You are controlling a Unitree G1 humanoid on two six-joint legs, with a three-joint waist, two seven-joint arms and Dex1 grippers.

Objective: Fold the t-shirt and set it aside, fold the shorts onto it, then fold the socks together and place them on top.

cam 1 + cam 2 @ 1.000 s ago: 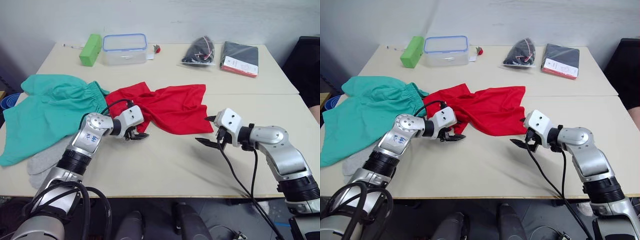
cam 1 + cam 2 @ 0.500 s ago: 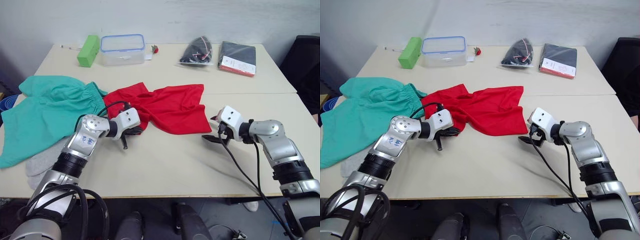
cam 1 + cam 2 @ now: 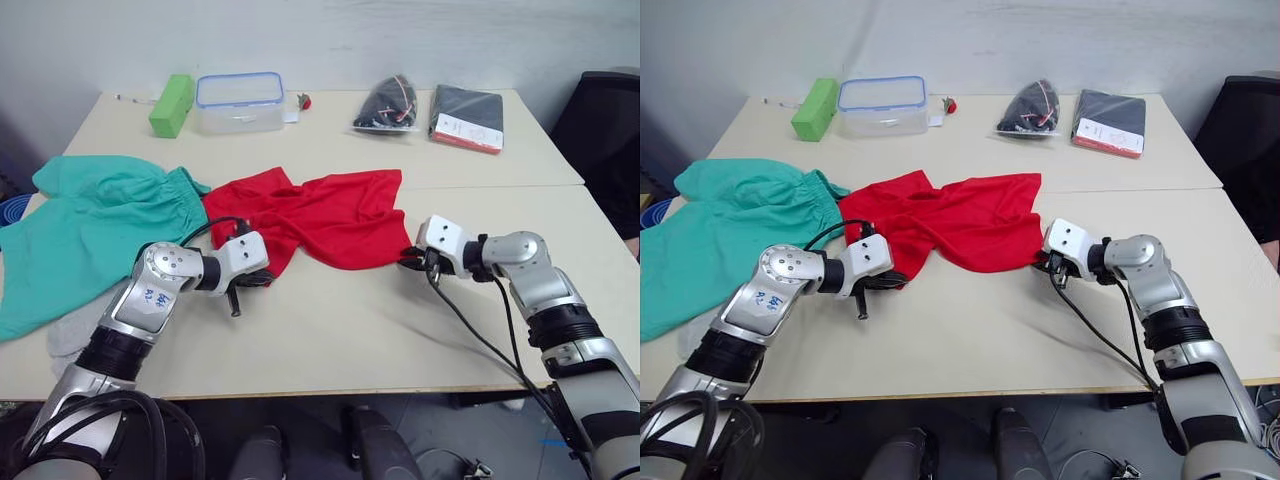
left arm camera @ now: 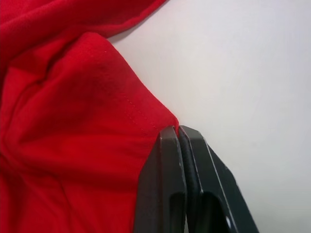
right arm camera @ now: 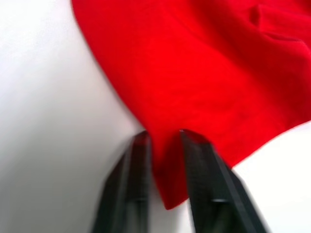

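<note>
At t-shirt (image 3: 330, 215) hem (near edge): left claw (image 4: 178, 133) pinched.

Red t-shirt (image 3: 325, 215) lies crumpled mid-table (image 3: 330, 320), w/ teal shorts (image 3: 85, 230) spread to its left, touching it, and grey socks (image 3: 85, 320) poking out at the shorts' near edge. Left gripper (image 3: 243, 284) sits at the shirt's near-left corner, right gripper (image 3: 411, 259) at its near-right corner. Along the far edge: green block (image 3: 171, 103), clear lidded box (image 3: 239, 99), black bag (image 3: 386, 102), dark packet (image 3: 465, 117).
</note>
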